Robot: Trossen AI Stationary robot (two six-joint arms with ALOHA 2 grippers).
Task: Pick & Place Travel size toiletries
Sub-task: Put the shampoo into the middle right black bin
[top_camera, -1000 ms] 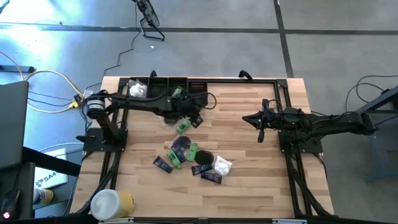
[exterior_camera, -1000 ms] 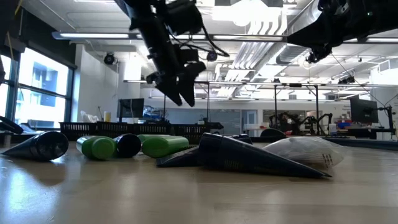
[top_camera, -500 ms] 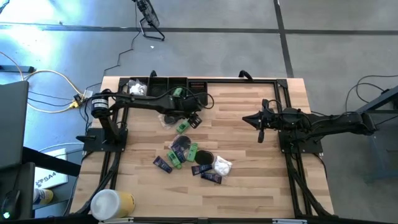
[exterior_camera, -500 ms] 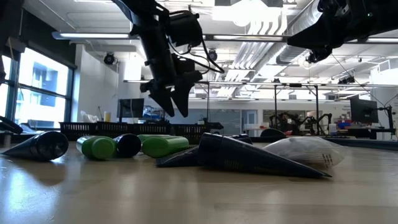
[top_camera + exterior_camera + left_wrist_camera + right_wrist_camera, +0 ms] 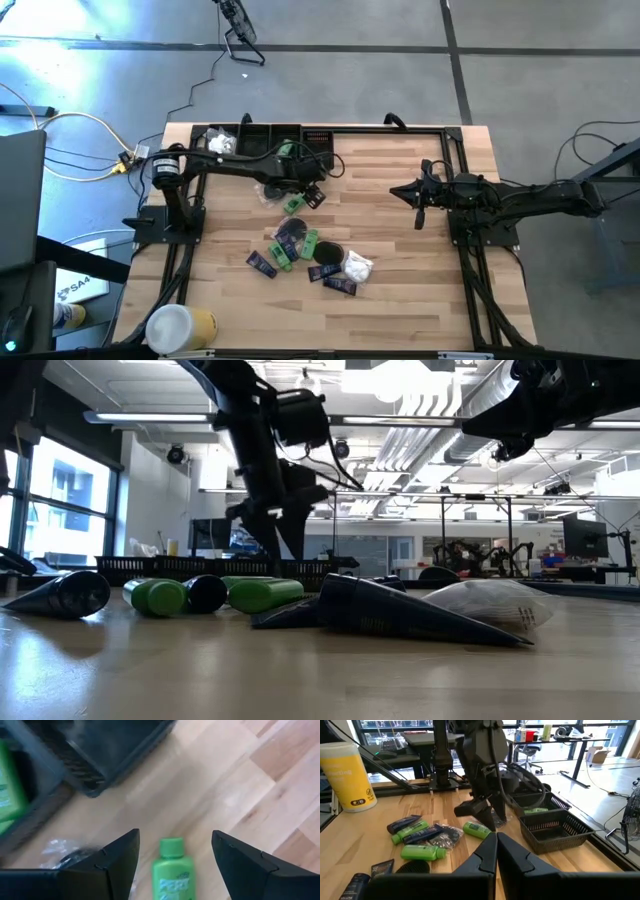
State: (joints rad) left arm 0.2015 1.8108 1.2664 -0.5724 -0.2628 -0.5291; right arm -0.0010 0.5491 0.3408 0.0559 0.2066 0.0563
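My left gripper (image 5: 304, 195) (image 5: 175, 834) is open and hangs low over a small green bottle (image 5: 293, 204) (image 5: 171, 870) that lies on its side on the wood. Its fingers stand on either side of the bottle's cap end without touching it. Nearer the table's near edge lies a heap of toiletries: green bottles (image 5: 282, 252), round black discs (image 5: 328, 254), dark sachets (image 5: 340, 286) and a white wrapped packet (image 5: 358, 265). My right gripper (image 5: 418, 205) (image 5: 496, 851) is shut and waits above the table's right half.
A black compartment basket (image 5: 262, 135) stands at the far edge just beyond my left gripper, holding a white packet (image 5: 220, 145) and a green bottle (image 5: 286, 150). A clear wrapped packet (image 5: 65, 851) lies beside the bottle. A large white-and-yellow cylinder (image 5: 180, 327) stands at the near left corner.
My left gripper has come down toward the table, ending low over the green bottle near the basket, still open. My right arm has kept still, and none of the toiletries has moved.
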